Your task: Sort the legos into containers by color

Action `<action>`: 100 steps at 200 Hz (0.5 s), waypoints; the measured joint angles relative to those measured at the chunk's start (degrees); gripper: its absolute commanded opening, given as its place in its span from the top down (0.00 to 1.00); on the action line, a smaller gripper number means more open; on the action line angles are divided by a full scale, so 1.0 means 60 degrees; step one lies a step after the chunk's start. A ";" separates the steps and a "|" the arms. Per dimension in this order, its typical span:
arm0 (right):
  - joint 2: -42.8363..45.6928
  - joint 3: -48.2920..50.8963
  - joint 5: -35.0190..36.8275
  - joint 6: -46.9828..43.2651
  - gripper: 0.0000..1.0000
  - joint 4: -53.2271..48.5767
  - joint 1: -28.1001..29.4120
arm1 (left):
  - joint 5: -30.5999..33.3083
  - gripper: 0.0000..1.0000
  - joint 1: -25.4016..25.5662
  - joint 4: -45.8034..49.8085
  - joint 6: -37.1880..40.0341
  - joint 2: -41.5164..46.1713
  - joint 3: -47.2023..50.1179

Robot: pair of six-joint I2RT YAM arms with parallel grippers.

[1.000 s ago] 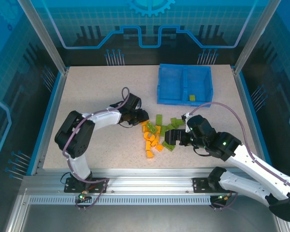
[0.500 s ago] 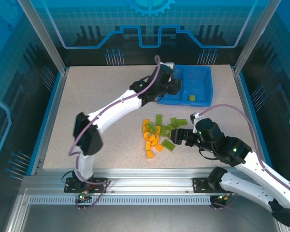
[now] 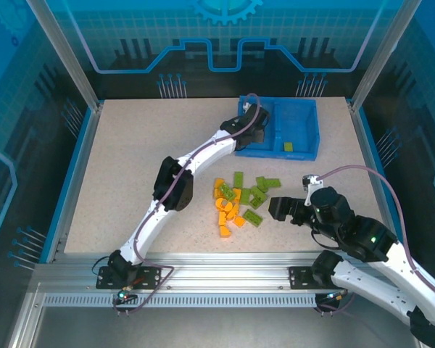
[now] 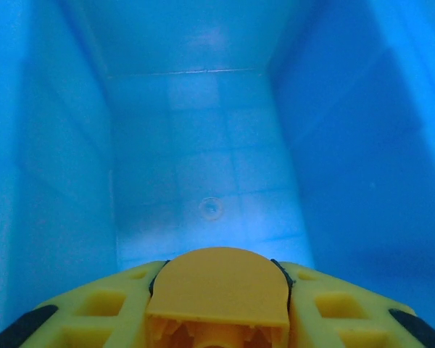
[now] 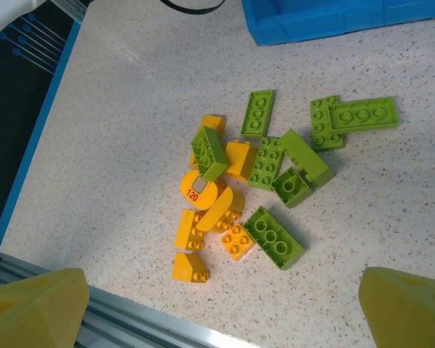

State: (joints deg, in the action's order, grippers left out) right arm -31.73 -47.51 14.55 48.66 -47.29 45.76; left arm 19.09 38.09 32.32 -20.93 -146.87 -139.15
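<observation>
The blue tray (image 3: 277, 152) sits at 1 o'clock on the speckled desk (image 3: 130, 159), against its far edge. The left gripper (image 3: 261, 133) hangs over the tray's left compartment, whose walls stand close on either side, and it is closed on an orange brick (image 4: 216, 283). One green brick (image 3: 288, 147) lies in the right compartment. The loose legos (image 3: 239, 199) are heaped near the centre, with open desk spreading from them toward 9 o'clock. At 4 o'clock of the heap the right gripper (image 3: 278, 208) hovers, spread wide, near the aluminium rail (image 3: 217, 275). Printed panels (image 3: 225, 36) wall the cell.
</observation>
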 measured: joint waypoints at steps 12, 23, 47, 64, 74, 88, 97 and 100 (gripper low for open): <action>-0.0004 0.0004 0.0004 0.0000 0.03 -0.0018 0.0000 | -0.0091 0.47 0.0000 0.0007 -0.0004 0.0000 -0.0033; -0.0026 -0.0004 0.0004 0.0000 0.03 -0.0044 0.0000 | -0.0146 0.42 0.0022 0.0000 -0.0029 0.0000 -0.0102; -0.0087 -0.0073 0.0007 0.0000 0.02 -0.0124 0.0000 | -0.0222 0.40 0.0055 -0.0004 -0.0011 0.0025 -0.0178; -0.0087 -0.0084 0.0011 0.0000 0.02 -0.0138 0.0000 | -0.0317 0.44 0.0076 0.0029 -0.0007 0.0127 -0.0178; -0.0087 -0.0084 0.0036 0.0000 0.02 -0.0153 0.0000 | -0.0408 0.45 0.0095 0.0069 -0.0011 0.0353 -0.0066; -0.0102 -0.0084 0.0080 0.0000 0.02 -0.0149 0.0000 | -0.0579 0.46 0.0142 -0.0025 -0.0011 0.1053 0.0557; -0.0157 -0.0080 0.0117 -0.0004 0.02 -0.0146 0.0000 | -0.0663 0.46 0.0200 -0.0233 -0.0007 0.1840 0.1381; -0.0193 -0.0080 0.0131 -0.0011 0.02 -0.0138 0.0000 | -0.0703 0.46 0.0233 -0.0324 -0.0007 0.2167 0.1701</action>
State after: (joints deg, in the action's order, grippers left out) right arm -32.88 -47.99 15.33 48.60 -48.12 45.76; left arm 14.87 39.48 30.37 -20.97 -133.86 -128.95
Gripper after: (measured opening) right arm 0.978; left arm 0.540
